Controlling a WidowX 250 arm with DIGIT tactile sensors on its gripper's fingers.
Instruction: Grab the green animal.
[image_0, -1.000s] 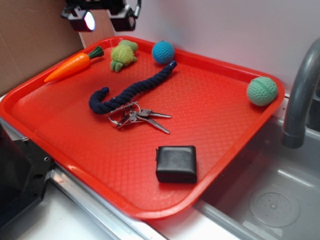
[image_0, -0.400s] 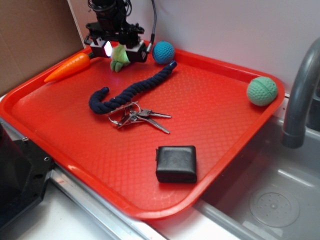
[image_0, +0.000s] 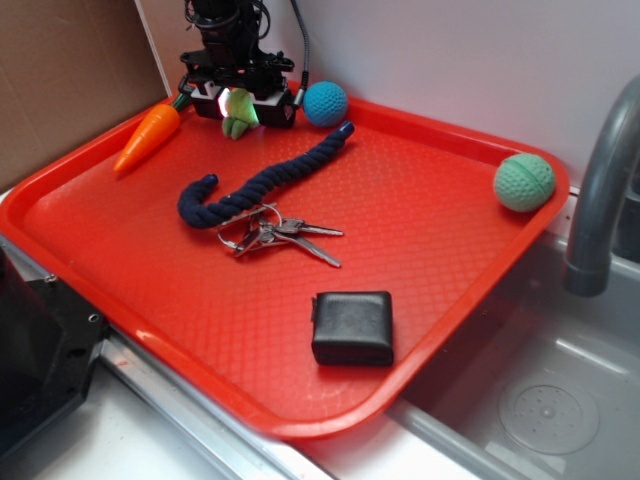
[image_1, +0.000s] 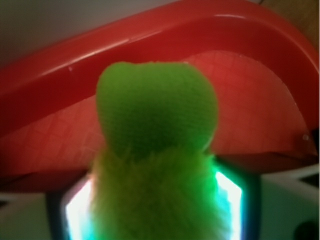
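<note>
The green animal (image_0: 238, 112), a small lumpy yellow-green soft toy, lies at the back left of the red tray (image_0: 450, 290). My gripper (image_0: 240, 104) is lowered over it with a lit finger on each side and the jaws still spread wide. In the wrist view the toy (image_1: 157, 125) fills the gap in my gripper (image_1: 155, 200), between the two glowing pads (image_1: 79, 210), with the tray's back rim (image_1: 150, 45) behind it. The toy rests on the tray.
An orange carrot (image_0: 148, 135) lies just left of the gripper and a blue ball (image_0: 325, 103) just right. A navy rope (image_0: 270, 180), keys (image_0: 275, 235), a black box (image_0: 352, 327) and a pale green ball (image_0: 523, 182) are on the tray. A faucet (image_0: 600, 190) and sink (image_0: 540, 400) are right.
The gripper came down from above the tray's back edge and now straddles the green toy. The carrot has swung, its tip now nearer the front.
</note>
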